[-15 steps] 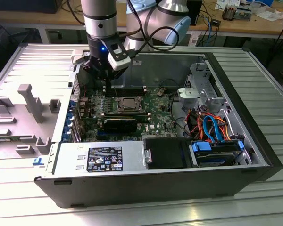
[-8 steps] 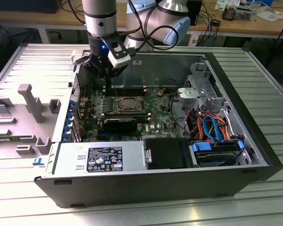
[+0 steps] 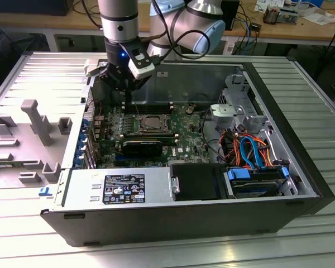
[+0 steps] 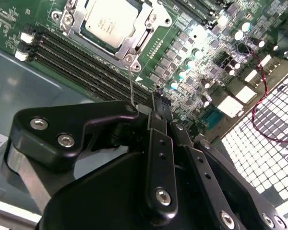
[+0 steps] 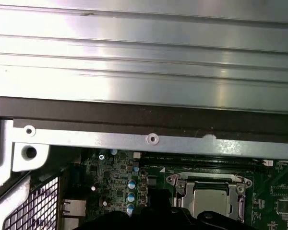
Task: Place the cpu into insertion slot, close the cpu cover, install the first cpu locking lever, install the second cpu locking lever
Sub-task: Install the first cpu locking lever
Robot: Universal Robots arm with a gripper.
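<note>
Open computer case (image 3: 184, 220), laid on its side on the ribbed aluminium desk (image 3: 301, 234), with the green circuit board (image 4: 182, 43) facing upward.

The cpu (image 4: 108, 21), a small flat square chip with a silvery-grey metal top, is seen seated in the insertion slot (image 3: 151, 130), the square socket with a silvery rim. It lies flat with its metal face up, presumably so that its underside meets the socket contacts.

The cpu cover (image 4: 134, 40), a thin silvery frame plate with a large window, appears to be lowered onto the chip's margins. The chip is thereby held down while its top is left exposed through the window.

Being square, the chip has no long axis. Its edges are set parallel to the socket rim and to the long black memory slots (image 4: 81, 62) beside it.

The black gripper (image 4: 151, 105) is held just above the board, beside the socket on the memory-slot side. A thin wire locking lever (image 4: 131, 81) rises from the socket corner, its long axis directed at the gripper's tip, where its free end is lost from sight. The lever stage is judged to be in hand.

The jaws are together; whether they are clamped on the lever cannot be told.
</note>
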